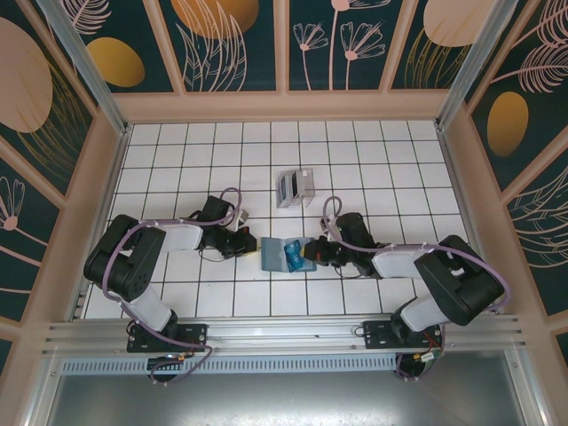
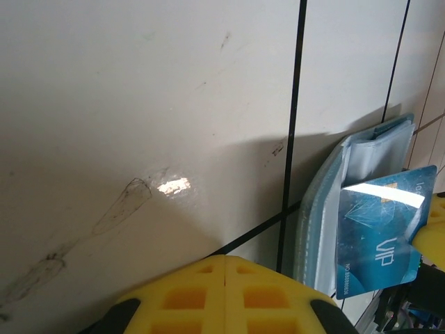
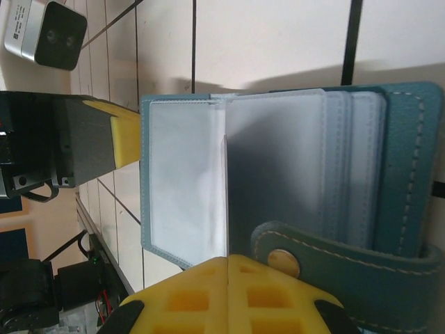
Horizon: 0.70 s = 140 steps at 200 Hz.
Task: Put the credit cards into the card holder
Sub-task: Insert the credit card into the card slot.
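Top external view: the card holder (image 1: 273, 256) lies open on the tiled desk (image 1: 177, 151) between the left pincer (image 1: 241, 244) and the right pincer (image 1: 311, 256). The grey credit cards (image 1: 295, 187) sit in a small cluster farther back, well apart from both arms.

Right wrist view: the fingers of the right pincer (image 3: 228, 268) are together, apparently clamped on the thin edge of a card standing over the clear sleeves (image 3: 278, 160). The snap strap (image 3: 334, 257) lies undone beside them.

Left wrist view: this same item reads as a blue card (image 2: 379, 240) marked VIP, upright against the open holder. The left pincer (image 2: 228, 268) is closed with nothing seen between its fingers.

Progress, as judged: early. One card is at the sleeves but not yet seated, and the grey cluster is untouched.

Uncertain points:
- Whether the blue card's lower edge has entered a sleeve is hidden by the holder's pages.
- Whether any sleeve already contains a card cannot be told through the cloudy plastic.
- The number of grey cards is too small to count.
- It cannot be told whether the left pincer touches the holder's edge or sits just beside it.
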Each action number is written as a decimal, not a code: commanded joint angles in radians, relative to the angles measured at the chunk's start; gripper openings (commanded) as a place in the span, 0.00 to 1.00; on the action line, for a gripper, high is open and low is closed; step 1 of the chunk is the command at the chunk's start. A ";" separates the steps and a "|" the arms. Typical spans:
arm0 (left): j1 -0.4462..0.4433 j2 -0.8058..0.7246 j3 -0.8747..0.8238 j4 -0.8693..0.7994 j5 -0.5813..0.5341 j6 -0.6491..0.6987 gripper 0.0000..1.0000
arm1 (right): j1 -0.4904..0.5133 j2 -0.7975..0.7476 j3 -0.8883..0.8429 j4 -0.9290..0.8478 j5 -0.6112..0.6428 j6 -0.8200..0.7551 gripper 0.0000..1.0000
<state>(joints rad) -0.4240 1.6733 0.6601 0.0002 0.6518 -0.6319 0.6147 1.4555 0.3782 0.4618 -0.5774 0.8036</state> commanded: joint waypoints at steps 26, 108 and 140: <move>0.001 0.026 -0.005 0.018 0.014 0.002 0.05 | -0.004 0.046 -0.006 0.065 -0.037 0.020 0.00; 0.001 0.034 0.005 0.030 0.027 -0.003 0.04 | 0.003 0.161 0.083 0.089 -0.056 0.016 0.00; 0.001 0.073 0.018 0.028 0.033 0.004 0.04 | 0.012 0.202 0.109 0.078 -0.030 -0.001 0.00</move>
<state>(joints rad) -0.4156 1.6989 0.6651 0.0185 0.6903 -0.6323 0.6163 1.6218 0.4587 0.5301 -0.6220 0.8200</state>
